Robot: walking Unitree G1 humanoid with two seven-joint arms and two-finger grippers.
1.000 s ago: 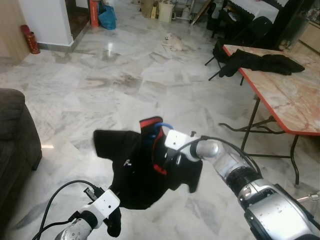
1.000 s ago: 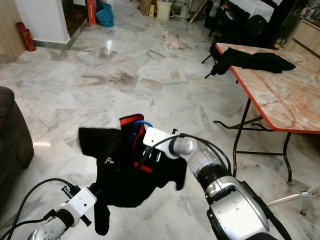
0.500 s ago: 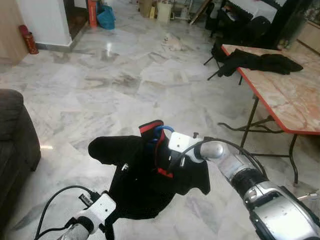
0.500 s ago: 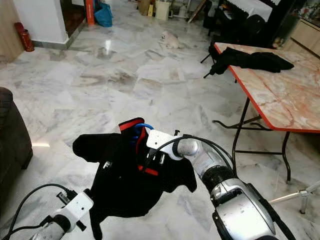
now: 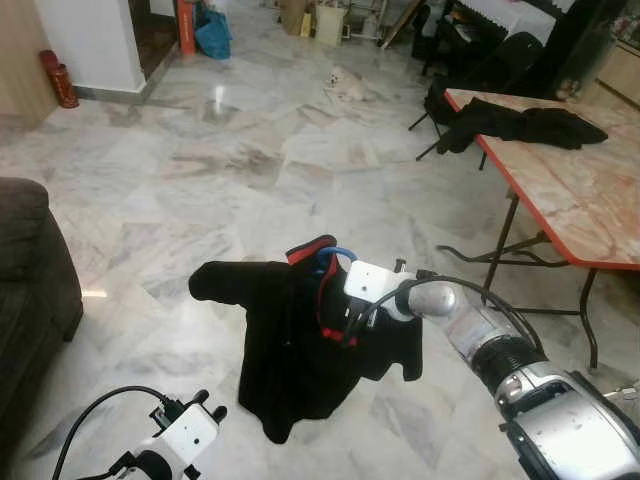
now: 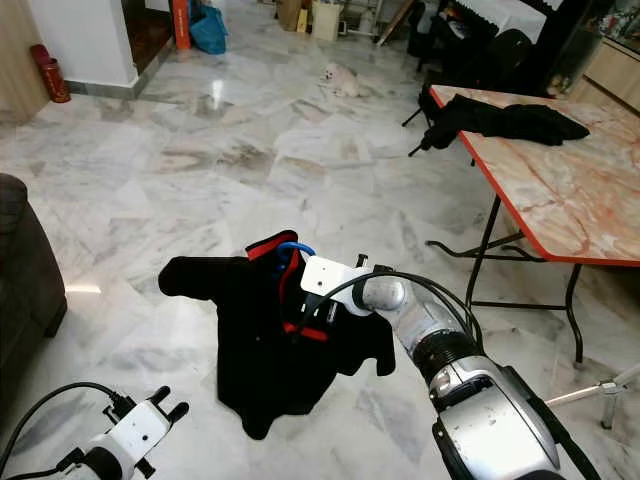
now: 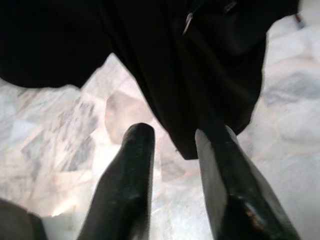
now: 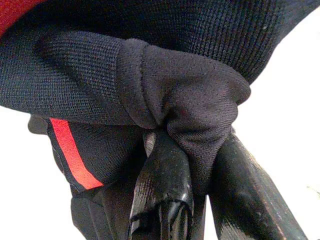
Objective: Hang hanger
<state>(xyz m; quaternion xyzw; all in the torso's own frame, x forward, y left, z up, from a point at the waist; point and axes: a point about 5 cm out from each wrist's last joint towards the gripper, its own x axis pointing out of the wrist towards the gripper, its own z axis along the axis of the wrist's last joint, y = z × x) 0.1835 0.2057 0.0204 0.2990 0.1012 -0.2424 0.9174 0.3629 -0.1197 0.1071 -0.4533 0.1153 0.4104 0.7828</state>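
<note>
A black shirt (image 5: 300,340) with red trim hangs on a blue hanger (image 5: 335,255) in mid-air over the marble floor. My right gripper (image 5: 345,320) is shut on the shirt's bunched collar fabric, with black knit pinched between its fingers (image 8: 165,175) in the right wrist view. The hanger's hook pokes out just above that grip. My left gripper (image 5: 208,404) sits low at the bottom left, open, with nothing between its fingers (image 7: 130,165). It is to the left of and apart from the shirt's hem (image 7: 200,100).
A folding table (image 5: 560,190) with a red edge stands at the right, a black garment (image 5: 520,122) lying on it. A dark sofa (image 5: 30,290) is at the left. A small dog (image 5: 347,85) lies far ahead. Open marble floor spreads in front.
My left gripper has come off the shirt's hem and moved aside. The shirt now hangs straight down from my right gripper, which has shifted slightly right.
</note>
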